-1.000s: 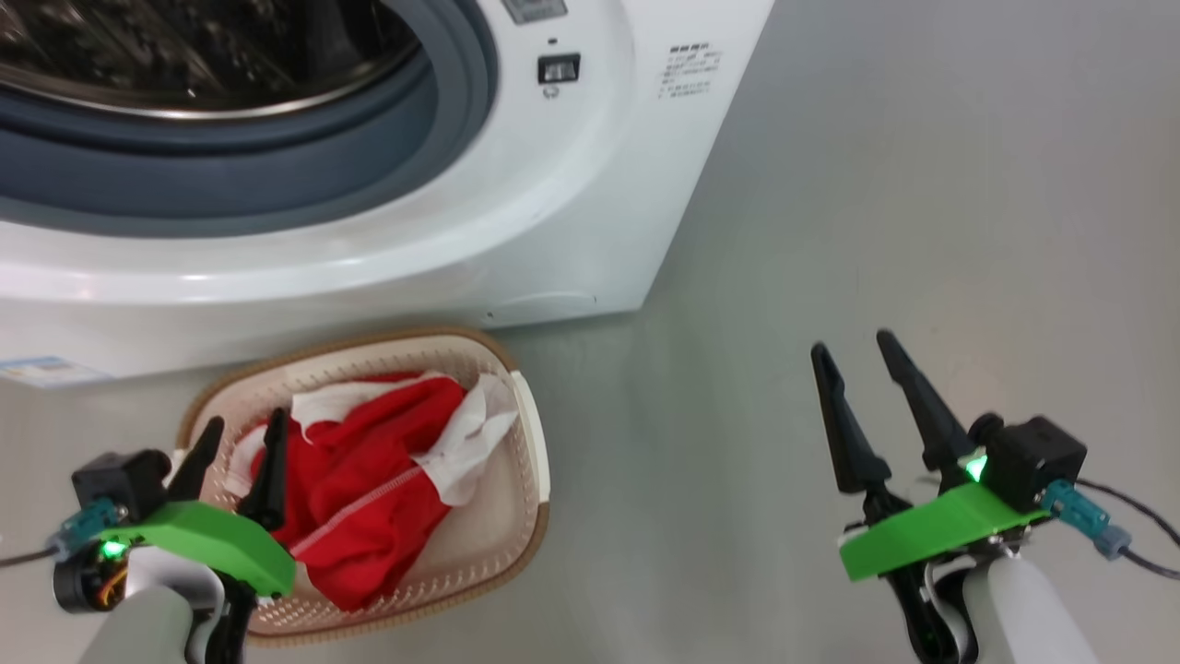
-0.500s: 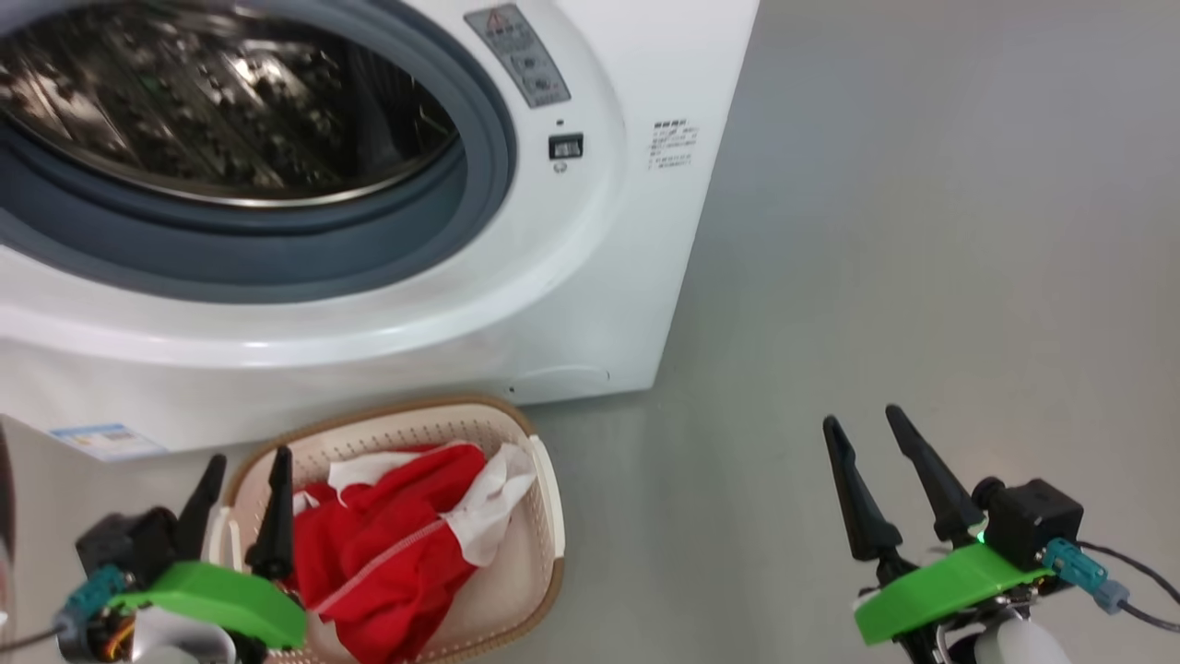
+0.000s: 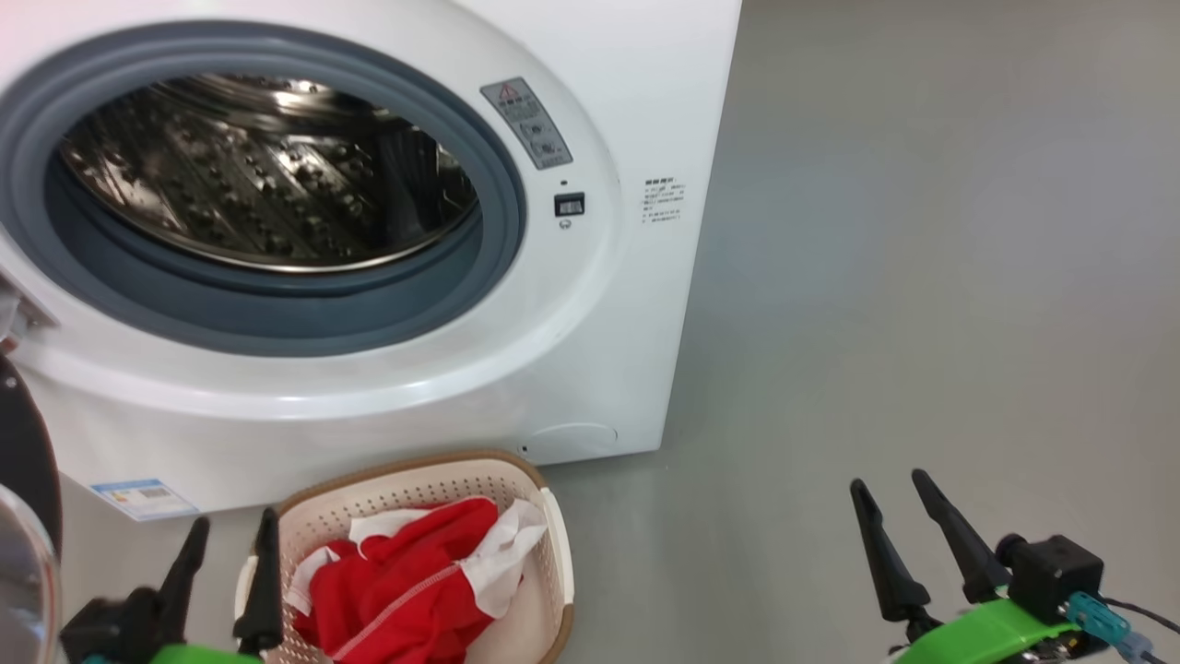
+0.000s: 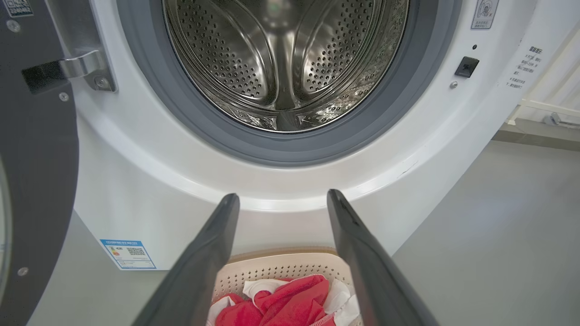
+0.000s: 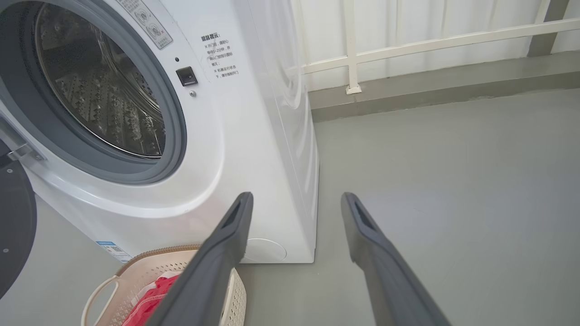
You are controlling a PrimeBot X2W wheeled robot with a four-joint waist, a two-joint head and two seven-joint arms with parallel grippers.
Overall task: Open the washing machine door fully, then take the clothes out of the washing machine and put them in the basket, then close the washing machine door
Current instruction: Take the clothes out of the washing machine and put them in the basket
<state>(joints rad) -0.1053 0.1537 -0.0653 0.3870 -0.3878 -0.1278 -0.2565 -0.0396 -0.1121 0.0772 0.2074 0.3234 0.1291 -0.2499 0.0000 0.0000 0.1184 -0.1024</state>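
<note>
Clothes (image 3: 406, 590) are in the basket (image 3: 557, 553), just in front of the washer (image 3: 590, 350), and the drum (image 3: 267, 175) looks empty. Door (image 3: 23, 443) hangs open at far left, mostly cut off, so only closing it remains. Left gripper (image 3: 233, 521) and right gripper (image 3: 888, 480) are both spread, holding nothing. Basket's near end runs out of frame.

The washing machine (image 3: 590, 369) leaves its drum mouth (image 3: 267, 175) unblocked at 10 o'clock. Its door (image 3: 23, 443) stands swung out at 8 o'clock, close beside the left hand (image 3: 233, 526). The basket (image 3: 406, 466), holding red clothes (image 3: 406, 590), takes up the floor (image 3: 922, 277) at 6 o'clock, just before the machine. Bare floor spreads from 1 to 5 o'clock around the wide-fingered right hand (image 3: 888, 481).
</note>
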